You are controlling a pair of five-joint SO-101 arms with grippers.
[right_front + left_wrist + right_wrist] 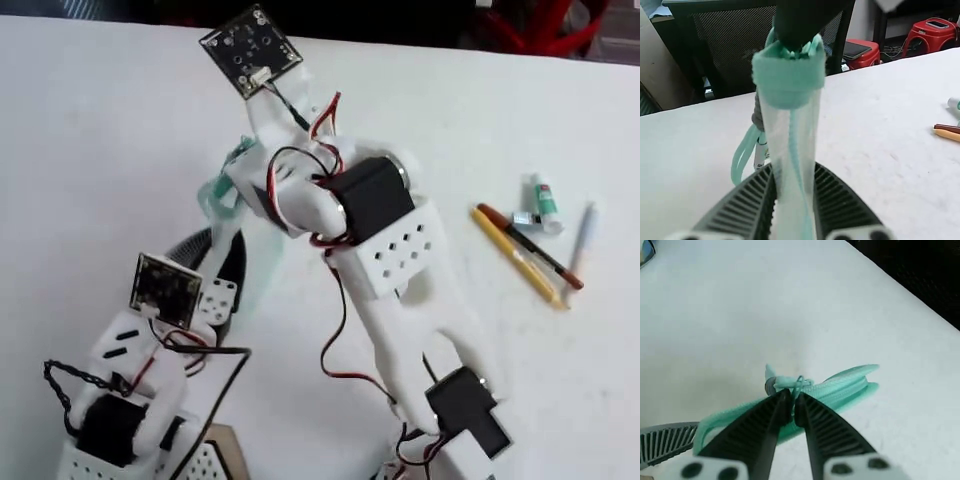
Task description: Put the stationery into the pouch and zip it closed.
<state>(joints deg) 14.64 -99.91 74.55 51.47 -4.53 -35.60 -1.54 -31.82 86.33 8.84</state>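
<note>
Item 1: pouch, clear with teal zip, pinched in the left claw. Item 2: zip pull, at the pouch end away from that claw, pinched by the right claw (tips pressed together). Item 3: pens, well apart from both claws.

Your white table, right side: yellow pencil beside dark-red pen; small green-white tube; pale grey pen just beside.
</note>
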